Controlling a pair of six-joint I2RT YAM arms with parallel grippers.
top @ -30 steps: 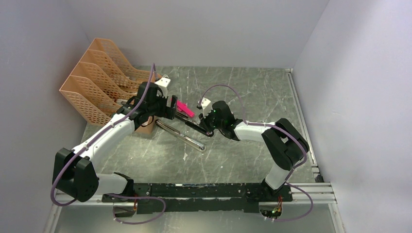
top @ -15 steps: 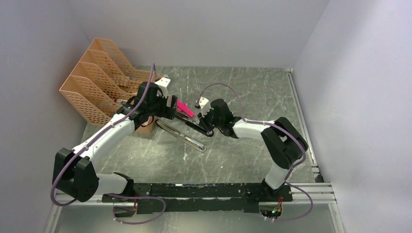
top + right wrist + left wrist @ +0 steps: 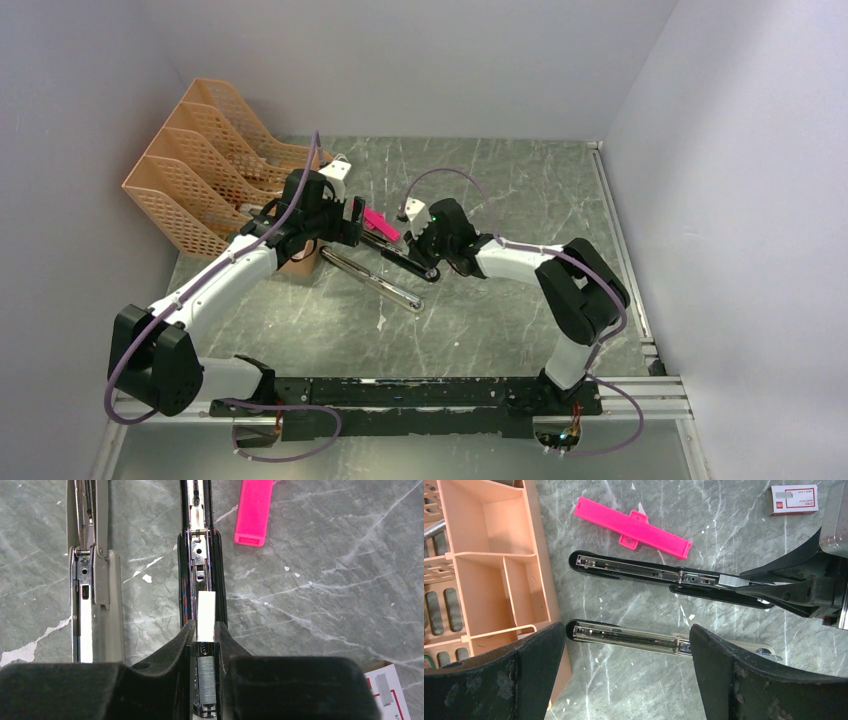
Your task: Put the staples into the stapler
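Observation:
Two long staplers lie folded open on the marble table. The black one with the silver rail (image 3: 634, 571) lies near the pink piece, and the grey one (image 3: 624, 635) lies beside it. My right gripper (image 3: 205, 631) is shut on a short bright strip of staples (image 3: 206, 614), held low over the black rail (image 3: 199, 555). A second grey strip (image 3: 206, 680) lies in the channel between the fingers. My left gripper (image 3: 626, 647) is open, hovering above the grey stapler, touching nothing.
A bright pink plastic piece (image 3: 633, 526) lies just beyond the staplers. The white box with red print (image 3: 793, 500) sits past my right gripper. An orange organiser tray (image 3: 499, 565) and orange mesh file racks (image 3: 210, 160) stand to the left.
My right gripper has slid a little to the left along the black rail with the strip in it. The left arm has not moved.

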